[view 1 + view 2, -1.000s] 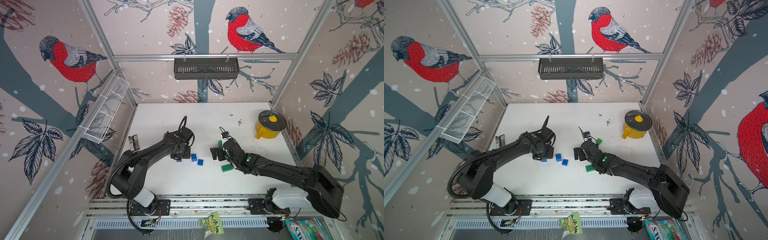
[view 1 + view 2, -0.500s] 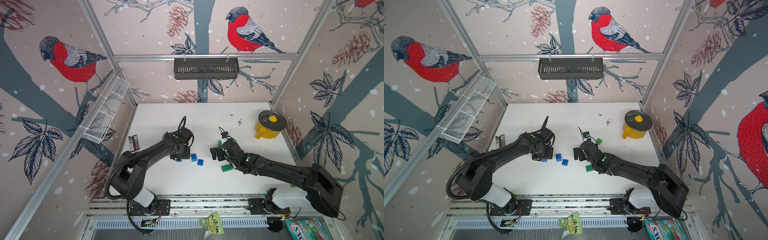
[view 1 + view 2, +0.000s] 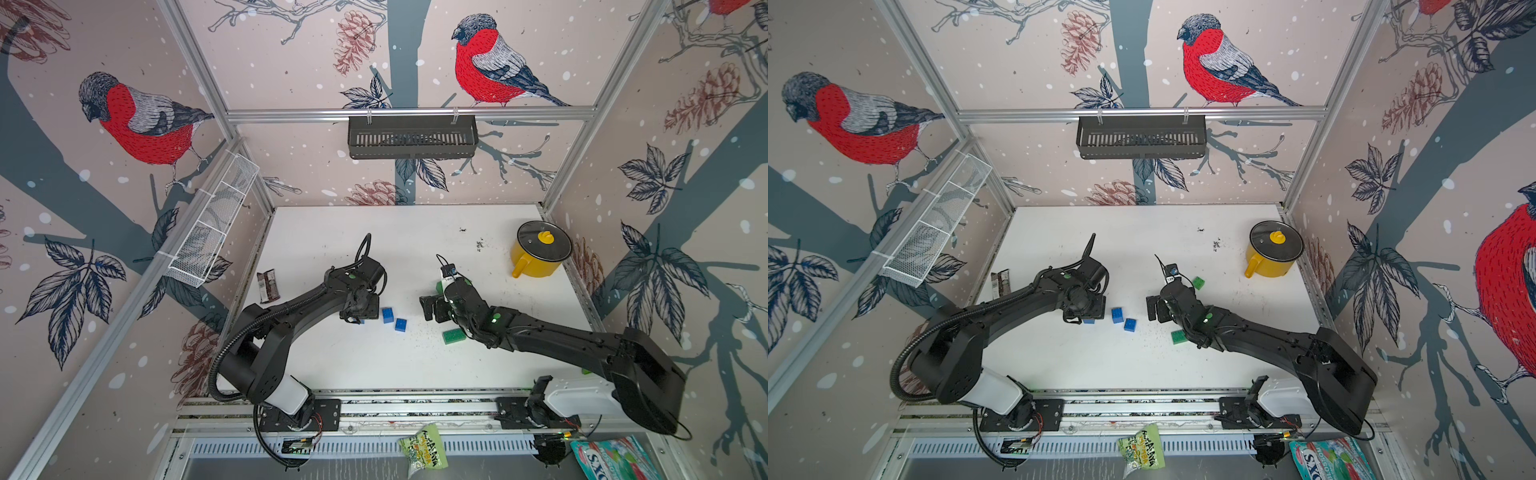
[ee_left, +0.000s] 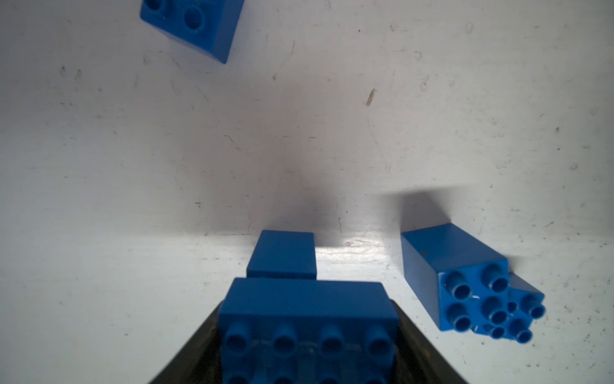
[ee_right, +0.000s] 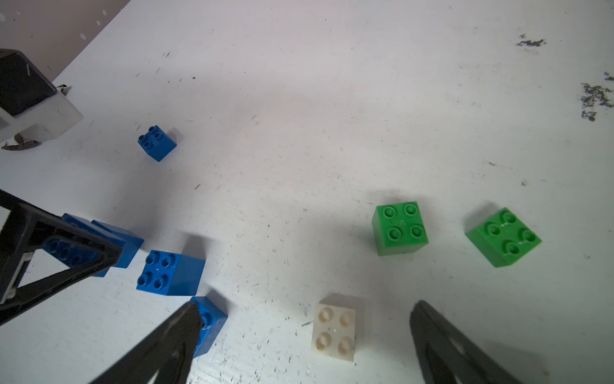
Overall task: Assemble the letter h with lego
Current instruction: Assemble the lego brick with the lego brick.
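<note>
My left gripper (image 4: pixel 307 316) is shut on a long blue lego brick (image 4: pixel 309 299), studs facing the camera, low over the table's middle (image 3: pixel 359 309). A smaller blue brick (image 4: pixel 282 254) sits right against its far side; whether they are joined I cannot tell. Two blue cubes (image 3: pixel 387 315) (image 3: pixel 401 324) lie just right of it, and another blue cube (image 5: pixel 156 146) lies farther off. My right gripper (image 5: pixel 305 307) hangs open above the white brick (image 5: pixel 334 327). Two green cubes (image 5: pixel 398 229) (image 5: pixel 503 237) stand beyond it. A long green brick (image 3: pixel 453 335) lies by the right arm.
A yellow pot (image 3: pixel 538 253) with a dark lid stands at the back right. A snack wrapper (image 3: pixel 268 286) lies near the left wall. A white wire basket (image 3: pixel 212 224) hangs on the left wall, a black rack (image 3: pixel 411 137) on the back wall.
</note>
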### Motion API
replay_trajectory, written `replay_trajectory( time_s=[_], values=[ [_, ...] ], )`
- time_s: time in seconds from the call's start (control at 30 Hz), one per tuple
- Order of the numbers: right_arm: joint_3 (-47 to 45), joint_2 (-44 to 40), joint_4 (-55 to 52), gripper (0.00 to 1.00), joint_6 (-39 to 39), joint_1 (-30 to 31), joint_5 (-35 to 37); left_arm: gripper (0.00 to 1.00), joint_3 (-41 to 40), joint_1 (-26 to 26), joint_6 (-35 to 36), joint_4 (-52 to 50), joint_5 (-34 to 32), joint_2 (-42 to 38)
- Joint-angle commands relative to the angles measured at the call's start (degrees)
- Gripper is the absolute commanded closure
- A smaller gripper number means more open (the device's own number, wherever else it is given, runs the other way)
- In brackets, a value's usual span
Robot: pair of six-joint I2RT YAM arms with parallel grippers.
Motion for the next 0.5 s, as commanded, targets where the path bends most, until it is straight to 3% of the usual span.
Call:
replay_trajectory(
  time_s=[0.0, 0.47],
  values=[
    [0.5, 0.3, 1.2, 0.0, -0.1, 0.1, 1.0, 0.36, -0.5, 0.1, -0.6, -0.8, 1.5, 0.1],
    [0.4, 0.1, 1.1, 0.0, -0.2, 0.2, 1.2, 0.36, 3.1, 0.1, 0.6, -2.5, 1.0, -0.2]
  ],
)
